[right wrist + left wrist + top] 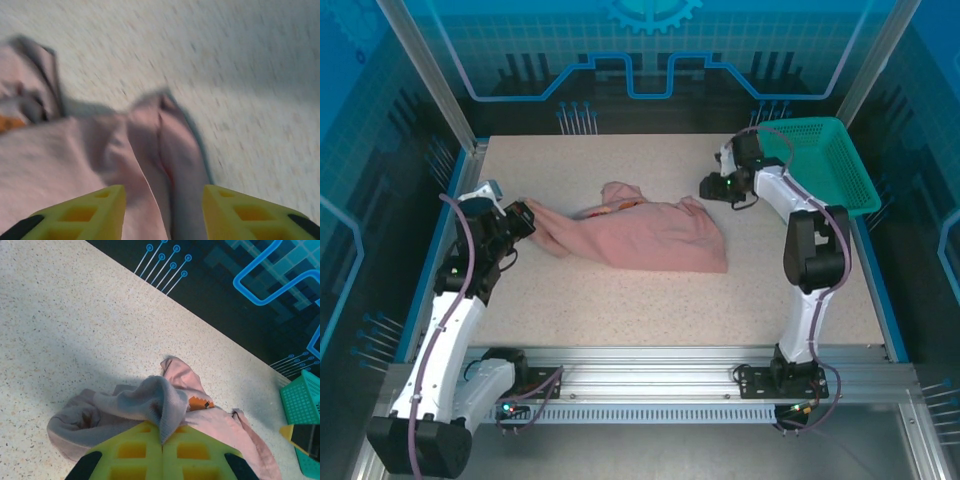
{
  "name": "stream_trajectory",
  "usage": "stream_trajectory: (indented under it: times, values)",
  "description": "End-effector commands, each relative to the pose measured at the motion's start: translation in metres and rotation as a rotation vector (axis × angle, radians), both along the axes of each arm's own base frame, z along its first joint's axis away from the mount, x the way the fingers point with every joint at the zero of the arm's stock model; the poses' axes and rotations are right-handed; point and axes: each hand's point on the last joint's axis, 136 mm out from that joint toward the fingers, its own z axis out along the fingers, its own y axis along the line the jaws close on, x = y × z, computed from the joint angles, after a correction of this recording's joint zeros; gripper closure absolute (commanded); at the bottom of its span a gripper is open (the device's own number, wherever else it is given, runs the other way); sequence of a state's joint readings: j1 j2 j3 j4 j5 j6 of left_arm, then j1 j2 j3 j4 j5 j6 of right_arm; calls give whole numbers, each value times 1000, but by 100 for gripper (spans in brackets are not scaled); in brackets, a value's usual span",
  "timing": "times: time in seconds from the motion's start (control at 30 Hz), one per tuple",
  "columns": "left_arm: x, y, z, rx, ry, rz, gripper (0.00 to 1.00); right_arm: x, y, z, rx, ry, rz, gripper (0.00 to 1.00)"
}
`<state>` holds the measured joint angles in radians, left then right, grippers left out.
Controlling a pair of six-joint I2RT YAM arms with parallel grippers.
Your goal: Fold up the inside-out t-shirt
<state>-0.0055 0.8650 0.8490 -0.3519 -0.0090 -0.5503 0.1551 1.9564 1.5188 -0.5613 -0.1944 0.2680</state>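
Note:
The inside-out t-shirt (640,235) lies crumpled and bunched across the middle of the table, dusty pink, with its orange printed mark (200,402) showing near the collar. My left gripper (525,218) is at the shirt's left end. In the left wrist view its yellow jaws (163,440) are pressed together on a raised ribbed fold of the t-shirt (155,395). My right gripper (710,188) hovers by the shirt's back right corner. In the blurred right wrist view it (164,192) stands open, and a loose ridge of the t-shirt (165,145) lies between its spread fingers.
A teal mesh basket (820,160) stands at the back right corner, also seen as the teal basket (302,405) at the edge of the left wrist view. Bare speckled tabletop (650,310) stretches in front of the shirt, bounded by a blue rim.

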Motion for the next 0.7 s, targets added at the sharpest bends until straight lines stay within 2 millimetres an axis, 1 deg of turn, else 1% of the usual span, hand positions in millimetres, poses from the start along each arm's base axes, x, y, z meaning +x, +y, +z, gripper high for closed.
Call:
stream_trajectory:
  times: [0.0,0.03,0.1,0.2,0.37,0.43,0.53,0.57,0.67]
  values:
    - [4,-2,11,-15,-57,-18,100,-36,-5,21,-83,-48,38,49]
    - [4,-2,11,-12,-59,-20,100,-46,-6,12,-90,-26,41,49]
    - [5,-3,10,-9,-57,-27,100,-60,-6,-6,-97,21,49,48]
    - [7,-4,8,-11,-53,-34,100,-67,-11,-24,-122,64,51,48]
    - [8,-6,6,-15,-53,-39,100,-64,-6,-35,-114,88,78,48]
    - [8,-6,5,-17,-53,-43,100,-64,-5,-38,-113,103,86,52]
    - [7,-7,6,-16,-56,-45,100,-68,-1,-39,-93,106,94,61]
    - [7,-6,6,-16,-55,-43,100,-70,-1,-39,-91,108,97,62]
    - [7,-6,7,-15,-58,-43,100,-78,-3,-43,-99,116,97,60]
